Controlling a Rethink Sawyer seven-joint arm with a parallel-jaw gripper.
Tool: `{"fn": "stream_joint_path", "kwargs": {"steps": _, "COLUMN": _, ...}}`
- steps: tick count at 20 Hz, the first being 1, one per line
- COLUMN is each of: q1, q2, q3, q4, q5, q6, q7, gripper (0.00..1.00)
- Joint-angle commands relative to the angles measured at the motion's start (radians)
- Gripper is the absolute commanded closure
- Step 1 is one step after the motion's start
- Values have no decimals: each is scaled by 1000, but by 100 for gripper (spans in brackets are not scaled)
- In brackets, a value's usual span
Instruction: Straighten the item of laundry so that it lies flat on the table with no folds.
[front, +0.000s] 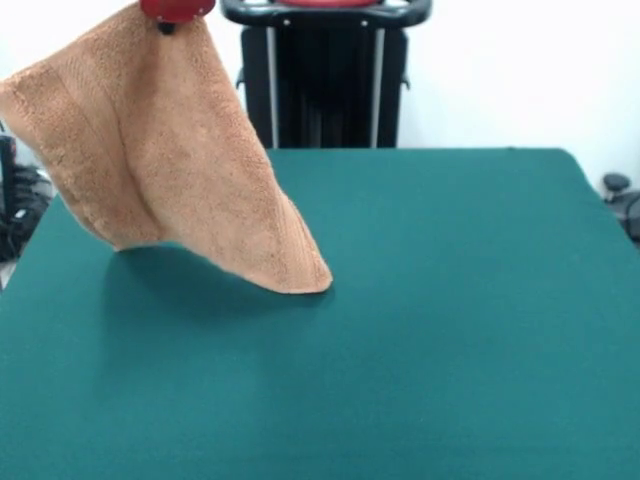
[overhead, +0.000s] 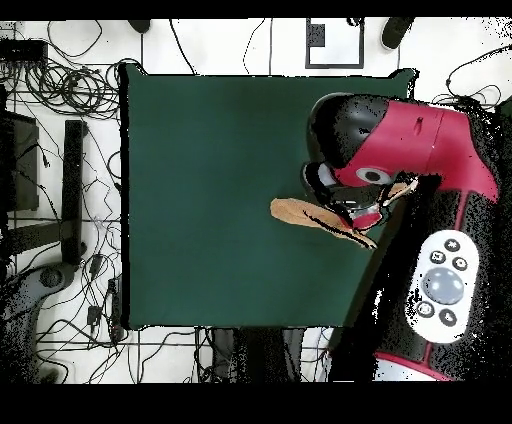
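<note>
Pincer (front: 176, 12) clamps terry towel (front: 170, 170) by top edge; we judge lift lets folds drop; lowest corner touches green surface (front: 450, 330).

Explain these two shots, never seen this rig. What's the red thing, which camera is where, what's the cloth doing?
The red and black machine is a robot arm with one hand. One picture is taken across the table, facing the robot; the other looks straight down from above. The table has a dark green cover. The hand holds an orange-tan towel up by an upper edge, so the towel hangs in folds, and only its lowest corner is at the table. From above, the arm hides most of the towel. Nothing else lies on the green cover.
</note>
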Motion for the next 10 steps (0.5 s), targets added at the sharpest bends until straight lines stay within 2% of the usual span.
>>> {"fn": "stream_joint_path", "kwargs": {"steps": 1, "q1": 10, "q2": -19, "q3": 42, "q4": 77, "q5": -3, "q6": 46, "q7": -38, "gripper": 100}}
{"fn": "stream_joint_path", "kwargs": {"steps": 8, "q1": -37, "q2": -14, "q3": 72, "q4": 155, "q5": -20, "q6": -170, "q7": -97, "gripper": 100}}
{"fn": "stream_joint_path", "kwargs": {"steps": 10, "q1": -39, "q2": -18, "q3": 72, "q4": 160, "q5": -26, "q6": -195, "q7": -100, "gripper": 100}}
